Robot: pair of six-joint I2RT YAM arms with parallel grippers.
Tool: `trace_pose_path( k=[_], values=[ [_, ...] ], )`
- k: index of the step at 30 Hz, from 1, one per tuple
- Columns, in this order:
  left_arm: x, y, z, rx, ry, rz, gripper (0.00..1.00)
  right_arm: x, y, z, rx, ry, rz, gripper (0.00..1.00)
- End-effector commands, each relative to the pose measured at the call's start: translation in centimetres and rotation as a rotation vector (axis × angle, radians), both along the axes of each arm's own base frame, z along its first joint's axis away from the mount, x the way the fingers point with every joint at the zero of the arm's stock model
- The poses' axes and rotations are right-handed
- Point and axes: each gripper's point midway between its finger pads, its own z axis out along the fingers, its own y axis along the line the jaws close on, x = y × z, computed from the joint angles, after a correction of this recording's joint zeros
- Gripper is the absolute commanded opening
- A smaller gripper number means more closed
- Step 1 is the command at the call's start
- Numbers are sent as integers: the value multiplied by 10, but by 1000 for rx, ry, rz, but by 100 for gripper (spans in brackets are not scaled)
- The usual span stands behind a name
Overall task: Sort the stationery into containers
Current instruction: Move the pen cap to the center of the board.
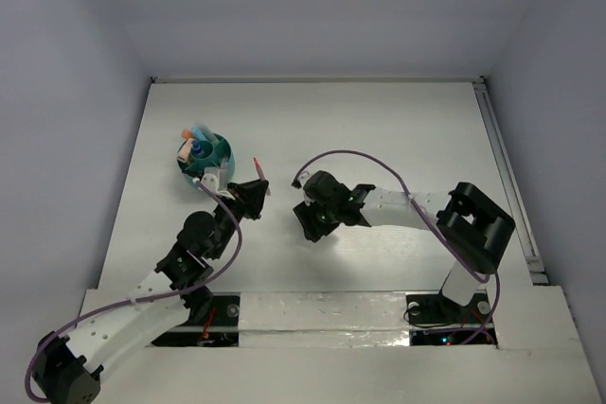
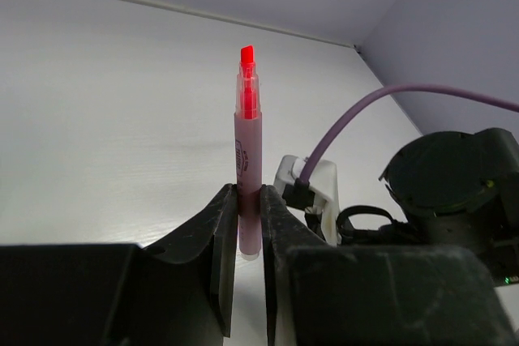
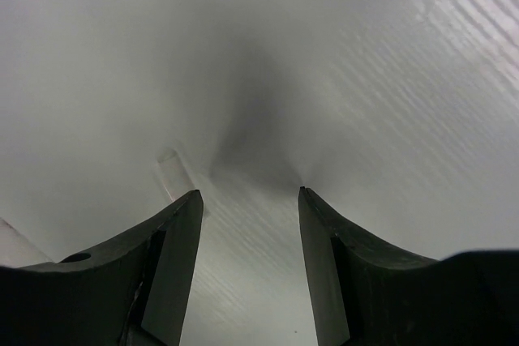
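Note:
The round teal pot [image 1: 210,160] stands at the left middle of the table, with a blue-capped tube, an orange pen and other slim pieces standing in it. My left gripper [image 1: 251,198] is just right of and nearer than the pot. It is shut on a pink marker [image 1: 257,170] with an uncapped red tip. In the left wrist view the pink marker [image 2: 248,151] stands upright between the fingers [image 2: 219,232]. My right gripper [image 1: 312,224] is open and empty, pointing down close above the table [image 3: 247,196]. A small clear cap-like piece [image 3: 173,169] lies by its left fingertip.
The white table [image 1: 379,130] is walled at the back and sides, with a rail [image 1: 507,177] along its right edge. The right arm's wrist and purple cable [image 2: 365,115] show close to the right of the held marker.

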Motion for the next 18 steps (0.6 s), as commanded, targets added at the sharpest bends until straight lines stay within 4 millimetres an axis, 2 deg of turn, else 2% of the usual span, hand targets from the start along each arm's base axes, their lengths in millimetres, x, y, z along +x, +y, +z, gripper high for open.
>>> trace_pose_path(
  k=[1, 6, 10, 15, 18],
  values=[
    [2, 9, 9, -7, -27, 42, 0, -21, 7, 11, 31, 16, 55, 57],
    [2, 13, 9, -9, -28, 59, 0, -38, 27, 22, 87, 34, 97, 57],
    [3, 13, 9, -5, -23, 65, 0, -50, 37, 21, 96, 45, 116, 57],
    [5, 25, 9, -13, -11, 125, 0, -76, 50, 9, 85, 78, 160, 57],
    [3, 31, 13, -32, -18, 146, 0, -80, 49, 1, 56, 81, 159, 57]
  ],
)
